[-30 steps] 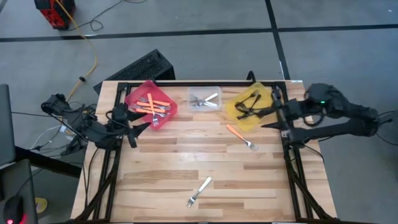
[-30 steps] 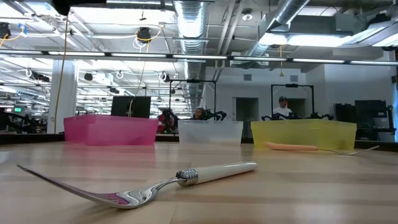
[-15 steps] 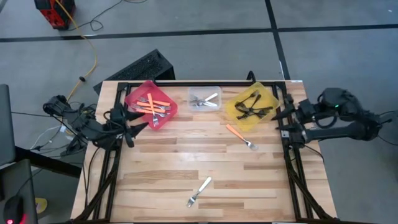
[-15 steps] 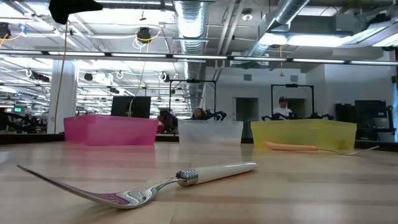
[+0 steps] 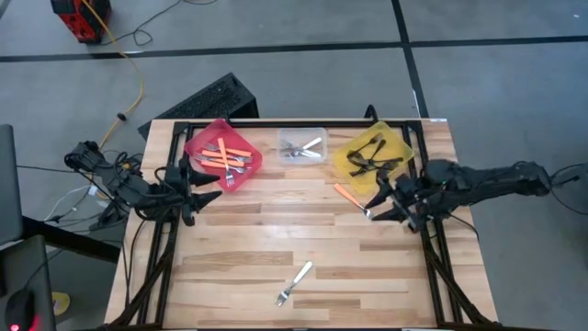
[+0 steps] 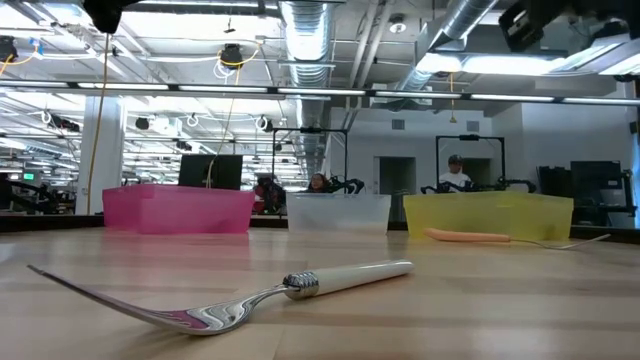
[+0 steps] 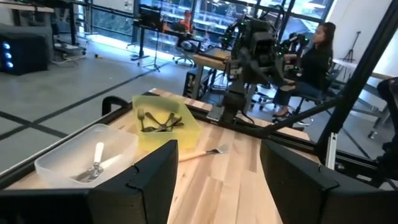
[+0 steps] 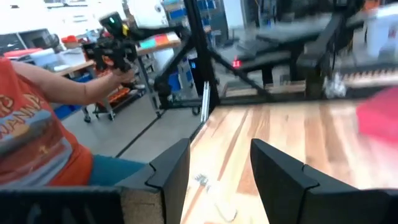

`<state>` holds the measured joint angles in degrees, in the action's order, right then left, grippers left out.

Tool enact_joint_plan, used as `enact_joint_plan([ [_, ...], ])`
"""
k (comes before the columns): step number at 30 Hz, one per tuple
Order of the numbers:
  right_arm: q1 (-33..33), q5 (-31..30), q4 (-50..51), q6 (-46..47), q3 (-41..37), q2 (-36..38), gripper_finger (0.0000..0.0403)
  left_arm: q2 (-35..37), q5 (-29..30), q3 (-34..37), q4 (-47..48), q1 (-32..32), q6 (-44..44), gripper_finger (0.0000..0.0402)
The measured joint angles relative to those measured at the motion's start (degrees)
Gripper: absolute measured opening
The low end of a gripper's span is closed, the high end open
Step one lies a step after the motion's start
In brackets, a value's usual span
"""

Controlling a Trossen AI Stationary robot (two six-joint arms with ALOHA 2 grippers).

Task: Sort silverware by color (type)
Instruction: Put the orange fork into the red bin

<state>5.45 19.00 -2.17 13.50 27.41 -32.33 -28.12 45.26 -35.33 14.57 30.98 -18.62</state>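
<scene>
High view, white-handled silver fork [image 5: 294, 283] lying loose, both arms' jaws apart, empty.

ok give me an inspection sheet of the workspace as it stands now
surface: wooden table, mostly bare.
job's things: orange-handled forks in the red bin; silver forks in the clear bin; dark forks in the yellow bin. Loose on the table: one orange-handled fork in front of the yellow bin and one white-handled fork near the front edge.
clutter: nothing seen on the table.
grippers: left gripper open, empty, at the left edge by the red bin; right gripper open, empty, close to the orange-handled fork.
cables: yellow cable and dark wires on the floor at the left.
surroundings: people at benches beyond the table.
</scene>
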Motion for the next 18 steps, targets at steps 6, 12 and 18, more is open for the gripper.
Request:
enact_joint_plan([
  [6, 8.60, -8.79, 0.23, 4.97, -0.12, -5.24, 0.0193, 0.01, -0.03, 0.00, 0.06, -0.02, -0.01, 0.0212],
  [12, 15.97, -21.63, 8.95, 15.79, -0.14, -9.07, 0.0193, -0.47, 0.08, -0.02, 0.08, -0.02, -0.05, 0.0212],
  [18, 21.12, -27.32, 17.66, 27.91, -0.17, -13.36, 0.0193, -1.43, 0.46, -0.02, 0.07, -0.02, -0.03, 0.0212],
])
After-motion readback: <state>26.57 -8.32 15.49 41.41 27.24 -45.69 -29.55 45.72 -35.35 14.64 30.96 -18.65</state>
